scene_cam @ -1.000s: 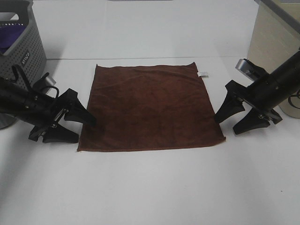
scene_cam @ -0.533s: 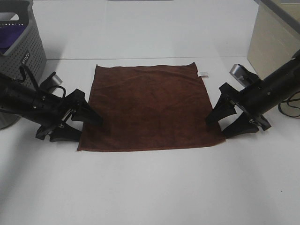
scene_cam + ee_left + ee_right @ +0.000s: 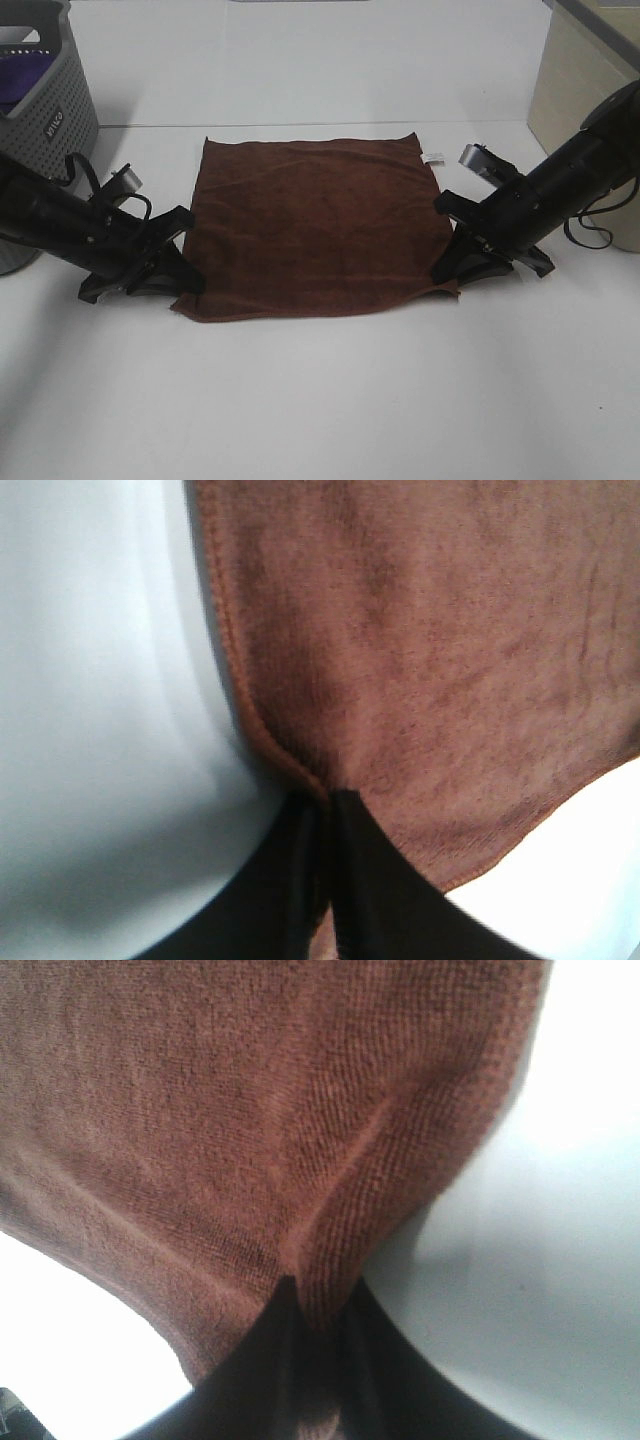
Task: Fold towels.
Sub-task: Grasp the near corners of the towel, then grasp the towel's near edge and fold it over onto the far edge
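Observation:
A brown towel [image 3: 318,228] lies spread flat on the white table [image 3: 320,400]. My left gripper [image 3: 183,283] is at the towel's near left corner and is shut on its edge; the left wrist view shows the cloth [image 3: 440,660] pinched between the closed fingers [image 3: 350,900]. My right gripper [image 3: 447,272] is at the near right corner, shut on that edge; the right wrist view shows the cloth [image 3: 250,1110] creased into the closed fingers [image 3: 300,1360]. Both near corners are drawn slightly inward and lifted a little.
A grey laundry basket [image 3: 45,110] with purple cloth inside stands at the far left. A beige box [image 3: 585,90] stands at the far right. A small white tag [image 3: 433,158] sticks out at the towel's far right corner.
Both grippers have moved inward onto the towel's near corners and closed on the edges. The near edge has pulled in and puckered at both corners.

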`<state>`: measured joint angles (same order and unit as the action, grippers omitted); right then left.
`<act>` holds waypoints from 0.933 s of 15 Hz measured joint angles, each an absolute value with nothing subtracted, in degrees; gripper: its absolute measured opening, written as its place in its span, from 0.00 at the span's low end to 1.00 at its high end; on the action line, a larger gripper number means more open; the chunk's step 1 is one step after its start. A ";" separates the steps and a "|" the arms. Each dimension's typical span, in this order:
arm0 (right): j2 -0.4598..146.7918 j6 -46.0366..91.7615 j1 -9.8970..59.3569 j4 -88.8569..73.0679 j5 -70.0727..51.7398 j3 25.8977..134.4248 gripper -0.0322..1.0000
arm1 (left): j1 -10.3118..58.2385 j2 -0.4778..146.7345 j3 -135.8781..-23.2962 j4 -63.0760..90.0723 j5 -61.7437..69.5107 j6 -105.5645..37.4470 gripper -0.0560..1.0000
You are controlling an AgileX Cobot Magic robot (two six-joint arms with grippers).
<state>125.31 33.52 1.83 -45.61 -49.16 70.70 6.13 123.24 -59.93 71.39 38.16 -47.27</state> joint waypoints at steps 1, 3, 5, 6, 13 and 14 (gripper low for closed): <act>125.36 33.23 1.83 -45.61 -49.10 70.70 0.10 | 6.13 123.24 -59.93 71.45 38.10 -47.50 0.07; 125.36 33.17 1.83 -45.61 -49.10 70.70 0.05 | 6.13 123.24 -59.93 71.51 38.04 -47.61 0.06; 125.36 32.60 1.83 -44.58 -50.88 70.70 0.05 | 6.13 123.24 -59.93 70.53 39.30 -47.50 0.06; 125.31 31.46 1.83 -43.49 -52.08 70.70 0.05 | 6.13 123.24 -59.93 68.75 40.74 -46.41 0.06; 120.55 21.49 2.01 -35.24 -57.41 64.69 0.05 | 6.53 115.57 -55.00 50.48 45.03 -30.54 0.06; 119.23 21.20 2.01 -35.52 -57.30 62.17 0.05 | 6.65 114.71 -54.20 48.13 45.61 -28.25 0.06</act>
<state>119.23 21.20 2.01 -35.52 -57.30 62.17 6.65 114.71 -54.20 48.13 45.61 -28.25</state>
